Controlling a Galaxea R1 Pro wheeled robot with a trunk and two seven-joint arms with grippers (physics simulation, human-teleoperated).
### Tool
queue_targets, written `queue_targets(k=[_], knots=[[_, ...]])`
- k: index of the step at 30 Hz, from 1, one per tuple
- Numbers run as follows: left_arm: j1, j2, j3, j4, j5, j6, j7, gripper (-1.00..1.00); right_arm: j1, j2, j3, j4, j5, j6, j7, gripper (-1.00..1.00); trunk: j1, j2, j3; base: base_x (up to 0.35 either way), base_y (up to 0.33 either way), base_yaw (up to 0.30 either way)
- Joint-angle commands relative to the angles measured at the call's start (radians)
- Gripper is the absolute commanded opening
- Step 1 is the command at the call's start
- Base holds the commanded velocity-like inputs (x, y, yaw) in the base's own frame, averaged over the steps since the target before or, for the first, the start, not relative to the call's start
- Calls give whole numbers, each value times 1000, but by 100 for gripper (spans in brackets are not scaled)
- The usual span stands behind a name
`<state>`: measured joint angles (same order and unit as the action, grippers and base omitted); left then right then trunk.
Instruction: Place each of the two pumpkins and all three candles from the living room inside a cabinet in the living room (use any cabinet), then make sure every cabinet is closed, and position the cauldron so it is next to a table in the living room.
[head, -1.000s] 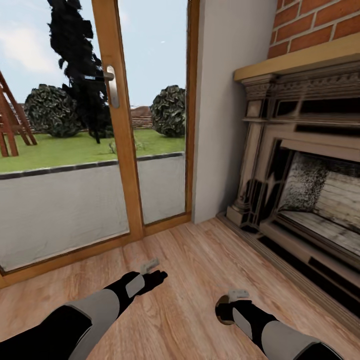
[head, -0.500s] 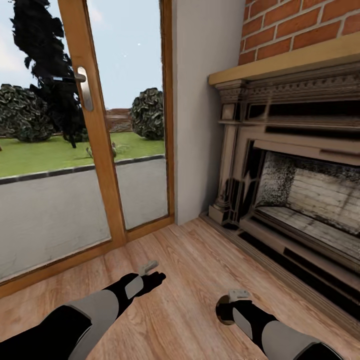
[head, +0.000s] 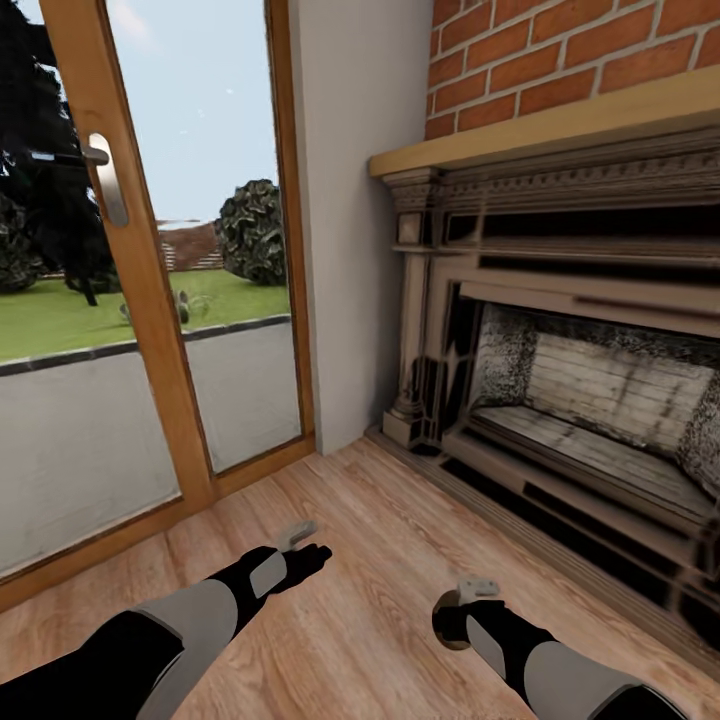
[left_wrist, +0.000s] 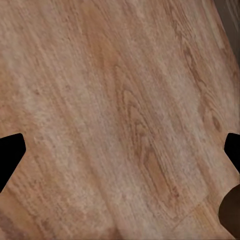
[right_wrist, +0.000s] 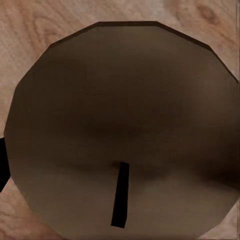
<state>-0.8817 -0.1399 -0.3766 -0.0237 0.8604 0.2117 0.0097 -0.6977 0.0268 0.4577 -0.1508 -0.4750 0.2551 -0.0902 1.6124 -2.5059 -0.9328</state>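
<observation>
Low in the frame of the head view, both arms reach out over a wood floor (head: 380, 560). The left gripper (head: 305, 552) sits just left of center near the bottom, dark and pointing up and to the right; its wrist view looks down on bare floor planks (left_wrist: 120, 115), with a black fingertip (left_wrist: 10, 152) at one edge and another at the opposite edge, wide apart with nothing between them, so its jaws are released. The right gripper (head: 452, 618) sits lower right of center, pointing down at the floor over a dark round shape. Its wrist view has a dull brown, many-sided round candle (right_wrist: 120, 125) seen end-on, with a short black wick (right_wrist: 120, 200) standing from its face and floor showing around its rim; whether the jaws grasp it cannot be told, since the fingers barely show.

Across the left half of the head view stands a glass door (head: 130, 300) in a wooden frame, with a metal handle at upper left and lawn, bushes and paving outside. A grey wall strip (head: 345, 220) rises center top. On the right is a fireplace (head: 560, 380) with a wooden mantel and red brick (head: 560, 60) above.
</observation>
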Motion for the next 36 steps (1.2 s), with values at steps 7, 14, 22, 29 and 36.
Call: queue_targets(k=[7, 14, 22, 29, 36], knots=[[0, 0, -8, -1, 9, 3, 1, 100, 0, -1, 8, -2, -8, 6, -6, -100, 0, 0, 2, 0, 0, -288], [0, 0, -8, -1, 9, 3, 1, 100, 0, -1, 9, -2, -8, 6, -7, -100, 0, 0, 5, 0, 0, -288], [0, 0, -8, 21, 9, 3, 1, 100, 0, -1, 8, -2, -8, 6, -8, -100, 0, 0, 8, 0, 0, -289], [0, 0, -7, 23, 9, 3, 1, 100, 0, -1, 9, -2, -8, 6, -8, -100, 0, 0, 8, 0, 0, -290], [0, 0, -7, 25, 9, 3, 1, 100, 0, 0, 9, -2, -8, 6, -8, -100, 0, 0, 8, 0, 0, -291]])
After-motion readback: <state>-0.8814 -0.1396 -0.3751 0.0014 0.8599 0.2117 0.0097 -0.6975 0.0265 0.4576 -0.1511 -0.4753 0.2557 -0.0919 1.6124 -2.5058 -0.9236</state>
